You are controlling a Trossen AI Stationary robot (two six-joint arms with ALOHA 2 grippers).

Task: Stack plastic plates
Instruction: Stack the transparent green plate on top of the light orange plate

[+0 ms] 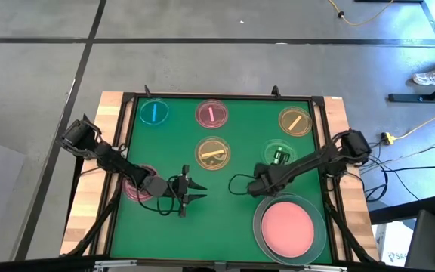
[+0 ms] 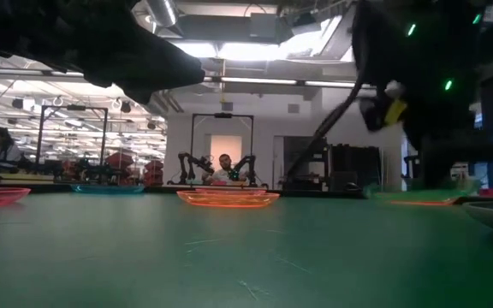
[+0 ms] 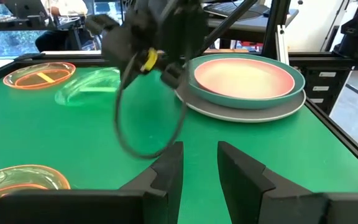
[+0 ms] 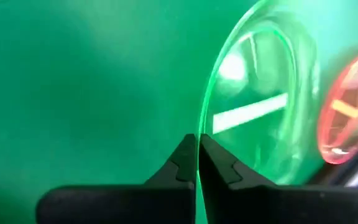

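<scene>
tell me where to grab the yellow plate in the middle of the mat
I'd pinch the thin rim of the yellow plate: it lies flat on the green mat, so only that raised edge offers a hold. Come from above at the edge facing the open left end effector, one finger inside the rim, one outside.

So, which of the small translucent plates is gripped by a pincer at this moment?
The green plate. The right pincer is shut on its rim, lifting it on edge. The blue, pink and amber plates all lie flat on the table, with no pincer on them.
</scene>
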